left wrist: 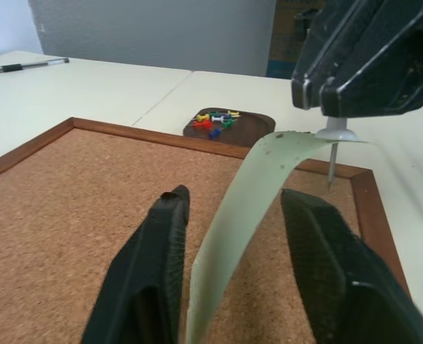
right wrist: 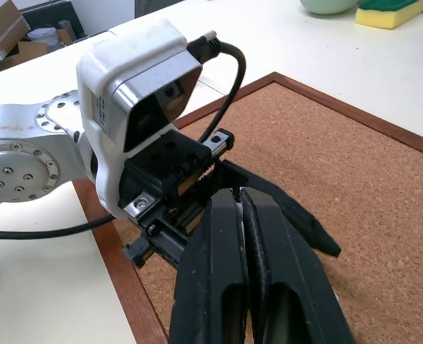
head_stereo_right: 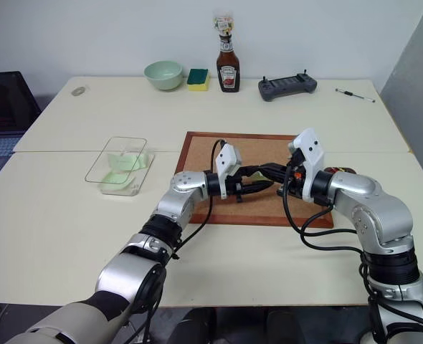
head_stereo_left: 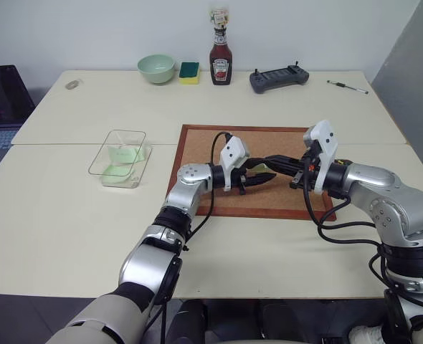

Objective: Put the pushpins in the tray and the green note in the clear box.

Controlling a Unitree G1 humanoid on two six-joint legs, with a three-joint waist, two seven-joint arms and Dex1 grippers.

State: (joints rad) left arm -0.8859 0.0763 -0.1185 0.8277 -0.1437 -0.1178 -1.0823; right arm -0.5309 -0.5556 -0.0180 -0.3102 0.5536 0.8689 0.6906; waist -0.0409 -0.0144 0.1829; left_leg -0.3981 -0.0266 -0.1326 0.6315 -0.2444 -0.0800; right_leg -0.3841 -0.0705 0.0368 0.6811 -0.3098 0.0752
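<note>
Both end effectors meet above one corkboard [head_stereo_left: 269, 154]. Right end effector [left wrist: 325, 100] is pinched tight on one white pushpin [left wrist: 335, 136]. Left end effector [left wrist: 236, 215] sits half open around one green note [left wrist: 247, 215]. One tray [left wrist: 229, 123] holds several pushpins. One clear box [head_stereo_left: 120, 158] rests on the tabletop [head_stereo_left: 68, 208].

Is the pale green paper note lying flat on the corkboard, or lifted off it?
Lifted: the pale green paper note arches above the corkboard, its top pierced by the white-headed pushpin the right gripper pinches.
</note>
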